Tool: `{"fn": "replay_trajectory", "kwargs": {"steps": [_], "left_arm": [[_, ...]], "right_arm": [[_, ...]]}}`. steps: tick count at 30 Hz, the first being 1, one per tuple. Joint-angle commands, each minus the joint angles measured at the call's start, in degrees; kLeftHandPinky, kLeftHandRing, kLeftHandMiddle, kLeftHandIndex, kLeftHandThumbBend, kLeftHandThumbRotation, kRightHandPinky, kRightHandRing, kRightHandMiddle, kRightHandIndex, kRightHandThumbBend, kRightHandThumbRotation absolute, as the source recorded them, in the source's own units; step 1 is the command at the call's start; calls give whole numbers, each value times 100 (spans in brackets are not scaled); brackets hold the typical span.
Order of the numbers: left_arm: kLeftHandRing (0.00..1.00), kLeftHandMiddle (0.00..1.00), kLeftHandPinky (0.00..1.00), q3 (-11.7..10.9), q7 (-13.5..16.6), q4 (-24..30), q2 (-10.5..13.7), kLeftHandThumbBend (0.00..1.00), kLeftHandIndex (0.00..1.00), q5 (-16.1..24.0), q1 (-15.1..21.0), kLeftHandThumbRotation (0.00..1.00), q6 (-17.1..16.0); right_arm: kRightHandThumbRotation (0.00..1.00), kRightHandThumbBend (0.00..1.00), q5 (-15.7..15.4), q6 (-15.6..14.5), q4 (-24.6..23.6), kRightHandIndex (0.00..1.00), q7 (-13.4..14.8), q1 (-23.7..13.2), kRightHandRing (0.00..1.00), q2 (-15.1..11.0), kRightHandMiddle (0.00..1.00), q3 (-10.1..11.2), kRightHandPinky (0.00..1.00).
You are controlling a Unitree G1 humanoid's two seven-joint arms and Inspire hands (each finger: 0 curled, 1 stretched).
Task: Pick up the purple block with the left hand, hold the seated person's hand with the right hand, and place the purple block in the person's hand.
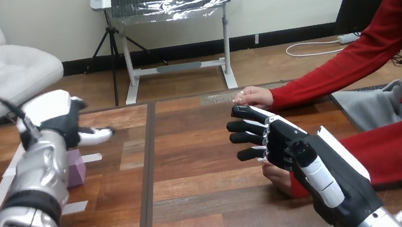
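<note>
The purple block (75, 167) rests on the surface (200, 208) behind the left robot hand (60, 118), beside its wrist; I cannot tell that hand's grip. I'd pull back, then lower squarely over it. The right robot hand (276, 135) is spread, empty, with the person's hand (279, 178) just beneath.
</note>
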State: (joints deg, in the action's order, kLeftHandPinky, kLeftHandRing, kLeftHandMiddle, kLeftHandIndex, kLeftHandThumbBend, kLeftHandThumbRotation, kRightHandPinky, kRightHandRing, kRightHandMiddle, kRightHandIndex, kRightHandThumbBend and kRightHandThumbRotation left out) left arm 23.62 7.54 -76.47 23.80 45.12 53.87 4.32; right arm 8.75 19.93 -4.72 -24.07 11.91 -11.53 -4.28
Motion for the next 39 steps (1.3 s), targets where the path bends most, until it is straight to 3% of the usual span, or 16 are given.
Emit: {"fn": "replay_trajectory", "kwargs": {"steps": [1,14,25,39], "left_arm": [[89,89,91,288,127,-51,113,68,88,195,585,62,219],[92,91,94,458,72,-105,67,69,89,140,528,60,528],[94,93,97,624,-70,-136,67,68,91,146,494,65,644],[93,92,98,619,-65,-131,113,68,89,44,478,66,652]], "right_arm": [[100,90,2,185,-331,88,43,-211,84,-2,85,71,75],[100,90,61,187,-350,88,12,-209,83,-13,84,80,75],[100,91,40,157,-386,87,31,-197,83,-25,84,90,75],[100,91,33,163,-392,87,13,-202,83,-46,84,95,75]]}}
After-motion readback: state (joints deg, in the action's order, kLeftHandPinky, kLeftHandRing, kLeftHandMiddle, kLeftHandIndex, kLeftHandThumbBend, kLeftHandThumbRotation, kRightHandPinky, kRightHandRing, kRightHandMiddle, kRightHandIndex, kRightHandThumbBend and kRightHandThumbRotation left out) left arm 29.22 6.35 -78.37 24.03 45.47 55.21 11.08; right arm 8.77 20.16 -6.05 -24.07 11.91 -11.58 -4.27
